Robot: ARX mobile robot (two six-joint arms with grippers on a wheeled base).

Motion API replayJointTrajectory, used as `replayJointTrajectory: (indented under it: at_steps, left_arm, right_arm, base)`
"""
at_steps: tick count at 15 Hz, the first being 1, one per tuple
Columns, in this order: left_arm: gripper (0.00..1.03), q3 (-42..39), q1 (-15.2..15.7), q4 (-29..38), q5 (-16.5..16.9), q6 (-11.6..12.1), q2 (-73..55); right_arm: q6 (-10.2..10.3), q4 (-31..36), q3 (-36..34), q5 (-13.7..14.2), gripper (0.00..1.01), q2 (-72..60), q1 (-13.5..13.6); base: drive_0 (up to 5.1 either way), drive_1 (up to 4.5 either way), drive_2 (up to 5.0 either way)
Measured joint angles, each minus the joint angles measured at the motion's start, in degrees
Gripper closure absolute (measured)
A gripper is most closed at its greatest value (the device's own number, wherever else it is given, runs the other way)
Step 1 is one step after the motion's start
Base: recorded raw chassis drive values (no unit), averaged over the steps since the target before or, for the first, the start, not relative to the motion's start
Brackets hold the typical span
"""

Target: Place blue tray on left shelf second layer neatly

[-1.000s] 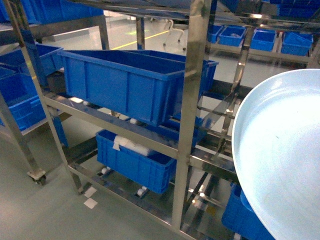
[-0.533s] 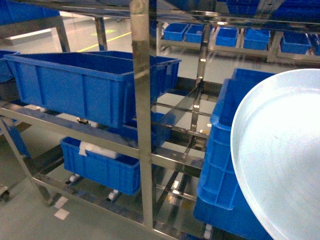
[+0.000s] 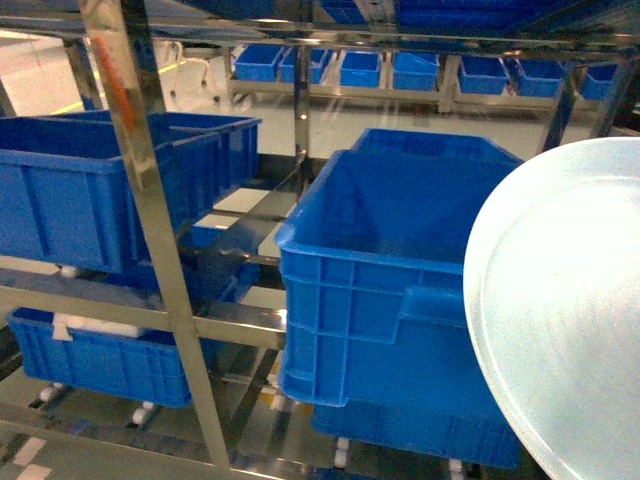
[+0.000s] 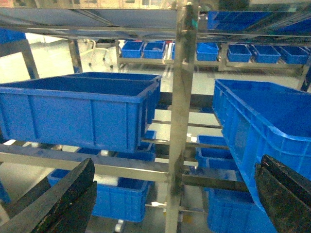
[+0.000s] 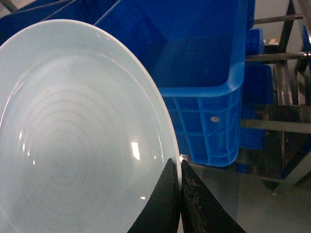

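right gripper (image 5: 180,182) pinches the white tray (image 5: 77,136) rim; left gripper (image 4: 175,194) spread, empty. keep tray level, clear of the crate (image 3: 390,290) beside it.

The head view is swinging rightward along the left shelf (image 3: 150,230): its upright post is sliding from right of centre toward the left edge. The long dark-blue crate (image 3: 70,190) is drifting left past that post, while a stacked deep blue crate (image 3: 390,270) is coming into view right of the post.
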State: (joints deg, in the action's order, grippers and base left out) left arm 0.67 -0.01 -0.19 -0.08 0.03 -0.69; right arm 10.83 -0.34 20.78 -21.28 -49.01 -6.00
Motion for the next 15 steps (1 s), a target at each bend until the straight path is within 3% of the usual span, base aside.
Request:
replayJointTrajectory:
  at_steps: [7,15]
  left_arm:
    - [0.05,0.0,-0.1,0.0,0.1,0.0,0.0]
    - [0.05,0.0,0.0,0.0,0.0,0.0,0.0]
  right_arm:
    - [0.0,0.0,0.0,0.2,0.99,0.0,0.0]
    - [0.0,0.1,0.0,0.0,0.99,0.0,0.0]
  base:
    - [-1.0,-0.98,-1.0]
    - [0.4,3.3,-3.6]
